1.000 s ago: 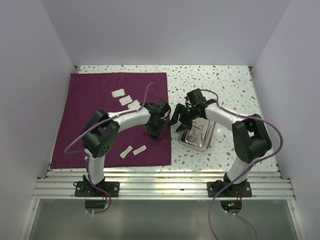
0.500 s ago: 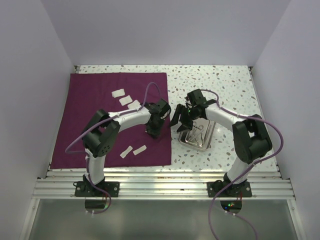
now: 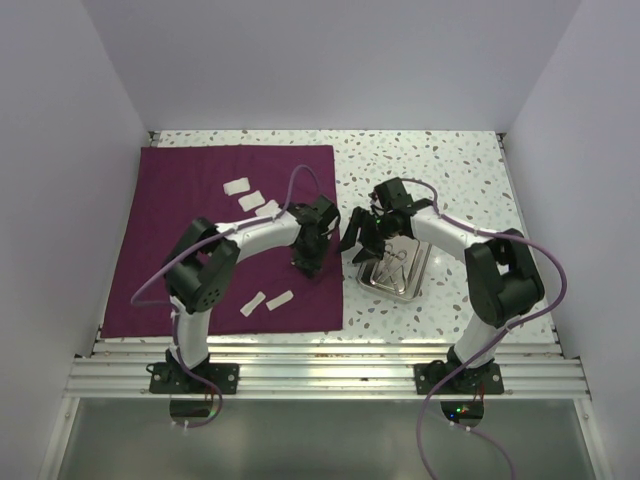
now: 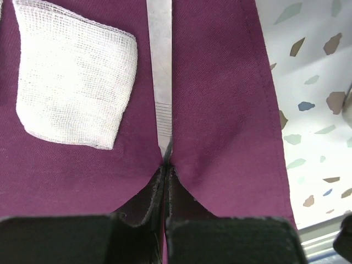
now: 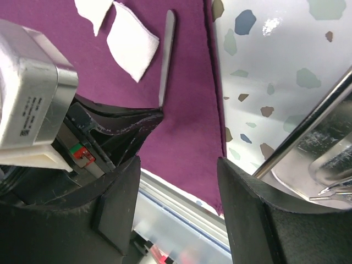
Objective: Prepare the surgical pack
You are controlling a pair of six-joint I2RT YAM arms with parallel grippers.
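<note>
Left gripper [image 4: 165,168] just clamped onto the tip of thin flat steel scalpel handle lying on large maroon cloth [image 4: 220,110]. Light, stiff, slippery; a tip hold may pivot. Right gripper [image 5: 179,165] jaws apart, empty.

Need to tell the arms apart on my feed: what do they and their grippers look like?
Near-identical: the left arm and right arm have white tubular links, bulky black joint housings and a lilac cable each. The left gripper and right gripper have black fingers; a silver labelled block sits behind the left one.
</note>
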